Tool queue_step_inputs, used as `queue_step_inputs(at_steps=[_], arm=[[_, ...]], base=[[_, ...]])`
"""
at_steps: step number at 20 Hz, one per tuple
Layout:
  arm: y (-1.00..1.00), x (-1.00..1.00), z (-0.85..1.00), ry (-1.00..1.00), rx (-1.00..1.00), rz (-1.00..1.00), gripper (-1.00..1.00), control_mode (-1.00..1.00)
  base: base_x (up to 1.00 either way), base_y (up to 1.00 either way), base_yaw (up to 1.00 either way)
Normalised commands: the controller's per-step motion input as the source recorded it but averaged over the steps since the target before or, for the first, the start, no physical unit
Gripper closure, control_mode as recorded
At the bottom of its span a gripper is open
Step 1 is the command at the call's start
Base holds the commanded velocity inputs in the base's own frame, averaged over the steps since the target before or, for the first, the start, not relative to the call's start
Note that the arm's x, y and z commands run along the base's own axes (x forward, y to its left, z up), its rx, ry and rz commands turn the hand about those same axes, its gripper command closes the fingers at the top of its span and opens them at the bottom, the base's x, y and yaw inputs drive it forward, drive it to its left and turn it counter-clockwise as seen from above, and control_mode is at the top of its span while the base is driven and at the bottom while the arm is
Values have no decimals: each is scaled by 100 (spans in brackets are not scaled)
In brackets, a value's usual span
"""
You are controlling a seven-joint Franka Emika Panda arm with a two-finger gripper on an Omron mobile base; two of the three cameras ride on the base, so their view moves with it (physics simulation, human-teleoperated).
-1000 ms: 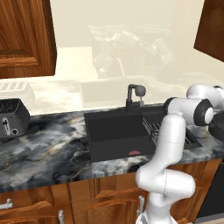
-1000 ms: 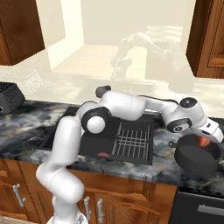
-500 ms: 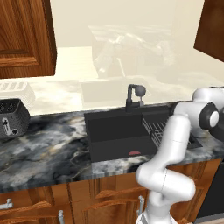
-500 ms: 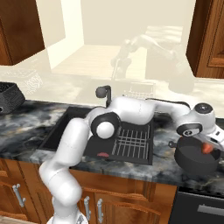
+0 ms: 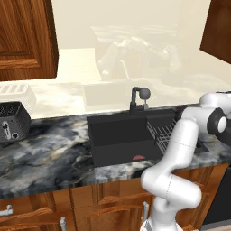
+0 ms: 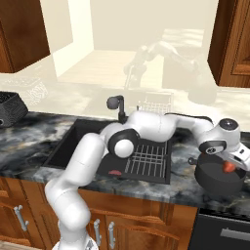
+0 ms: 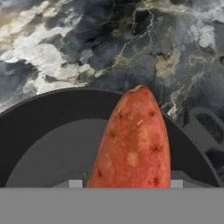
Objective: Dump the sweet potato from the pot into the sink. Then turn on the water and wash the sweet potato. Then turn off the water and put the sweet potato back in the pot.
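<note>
- Hand view: orange-red oblong sweet potato (image 7: 133,140) sits between the part-open jaws, apparently gripped, poised over the round black straight-sided pot (image 7: 52,144).
- Right base view: gripper (image 6: 229,166) hangs above the pot (image 6: 217,177) on the grey marbled counter (image 6: 146,188), right of the black rectangular sink (image 6: 73,141); likely the return step.

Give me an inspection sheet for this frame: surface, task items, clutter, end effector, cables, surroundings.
Surface: dark grey marbled counter.
Job's things: sweet potato held above the pot, which sits on the counter right of the sink. Faucet behind the basin, no water visible.
Clutter: wire rack and a flat red sliver in the sink; toaster at far left.
End effector: end effector at the pot, gripping the sweet potato.
Cables: nothing seen.
Surroundings: wooden cabinets above and below.
</note>
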Motion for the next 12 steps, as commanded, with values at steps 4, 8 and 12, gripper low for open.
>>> queue_step_inputs(at_steps=[4, 8, 12], arm=[[0, 18, -20, 1, 2, 0, 100, -100], [0, 1, -16, 4, 4, 0, 100, -100], [11, 0, -18, 5, 3, 0, -100, -100]], base=[[0, 0, 0], [0, 0, 0], [0, 0, 0]])
